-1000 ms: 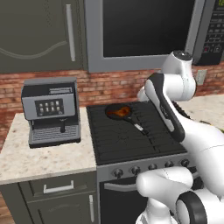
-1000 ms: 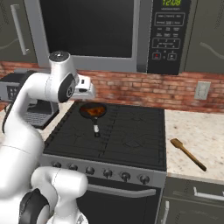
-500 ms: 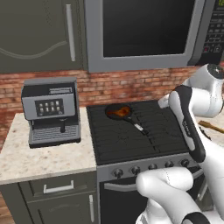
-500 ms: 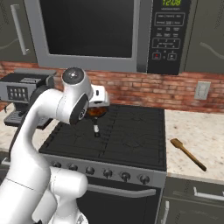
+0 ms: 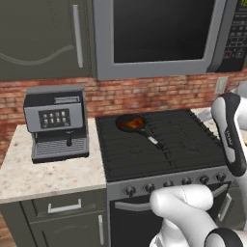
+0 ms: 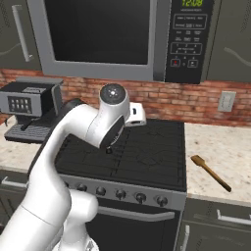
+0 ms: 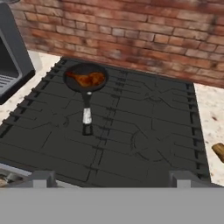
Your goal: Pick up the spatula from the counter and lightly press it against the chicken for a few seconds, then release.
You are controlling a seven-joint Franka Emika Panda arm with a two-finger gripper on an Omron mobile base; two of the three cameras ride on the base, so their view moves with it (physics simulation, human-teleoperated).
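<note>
step: reach for light wooden spatula (image 6: 210, 172), not yet grasped | jaws apart, empty, above black gas stove (image 7: 131, 127) | spatula flat on speckled counter (image 6: 211, 142), 3 o'clock of stove, handle free to grab | browned chicken piece (image 7: 89, 79) in black frying pan (image 7: 86, 99), stove's 10 o'clock

The hand view's right edge cuts off the spatula (image 7: 219, 151), leaving one end visible on the table (image 7: 210, 109). Its left edge crops the coffee machine (image 7: 12, 57).
</note>
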